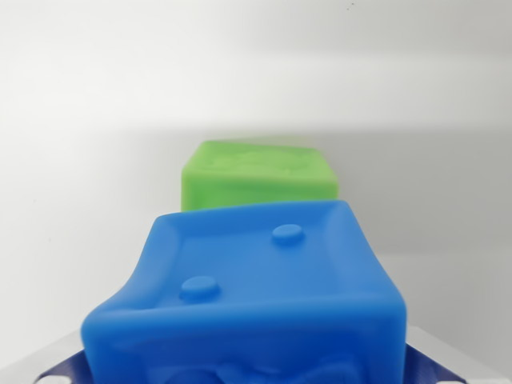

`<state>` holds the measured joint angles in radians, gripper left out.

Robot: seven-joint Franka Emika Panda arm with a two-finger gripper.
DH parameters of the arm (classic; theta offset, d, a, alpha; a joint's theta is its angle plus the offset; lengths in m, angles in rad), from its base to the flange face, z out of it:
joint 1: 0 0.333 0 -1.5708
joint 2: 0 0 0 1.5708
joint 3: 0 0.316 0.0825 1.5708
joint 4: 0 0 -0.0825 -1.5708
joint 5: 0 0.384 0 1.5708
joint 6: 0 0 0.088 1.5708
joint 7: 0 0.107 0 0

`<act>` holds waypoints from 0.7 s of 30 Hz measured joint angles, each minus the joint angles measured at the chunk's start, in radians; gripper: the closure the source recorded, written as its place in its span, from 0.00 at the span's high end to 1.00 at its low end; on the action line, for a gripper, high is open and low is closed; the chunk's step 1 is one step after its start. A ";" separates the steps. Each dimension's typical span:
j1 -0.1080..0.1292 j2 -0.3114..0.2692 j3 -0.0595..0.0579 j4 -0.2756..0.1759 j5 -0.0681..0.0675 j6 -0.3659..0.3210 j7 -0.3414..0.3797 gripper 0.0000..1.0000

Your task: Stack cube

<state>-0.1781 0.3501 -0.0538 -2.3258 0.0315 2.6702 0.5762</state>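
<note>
White bare surface (pixel 88 160) carries the green cube (pixel 256 176); end effector (pixel 248 372) clamped on blue cube (pixel 256 288).

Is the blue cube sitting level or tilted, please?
Tilted: the blue cube has its studded top edge slanting down toward the wrist view's left, unlike the green cube behind.

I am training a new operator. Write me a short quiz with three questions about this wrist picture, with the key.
1. True or false: the blue cube is nearer to the camera than the green cube.
2. How many round studs show on the blue cube's top face?
3. The blue cube's sides look: A) straight, B) squeezed inward, C) torn.

Key: 1 true; 2 two; 3 B.
</note>
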 joint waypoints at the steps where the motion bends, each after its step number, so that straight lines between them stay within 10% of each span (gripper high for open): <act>1: 0.000 0.002 0.000 0.000 0.000 0.002 0.000 0.00; 21: -0.003 0.047 0.005 0.007 0.005 0.040 -0.004 0.00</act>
<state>-0.1816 0.3970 -0.0493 -2.3192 0.0364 2.7106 0.5723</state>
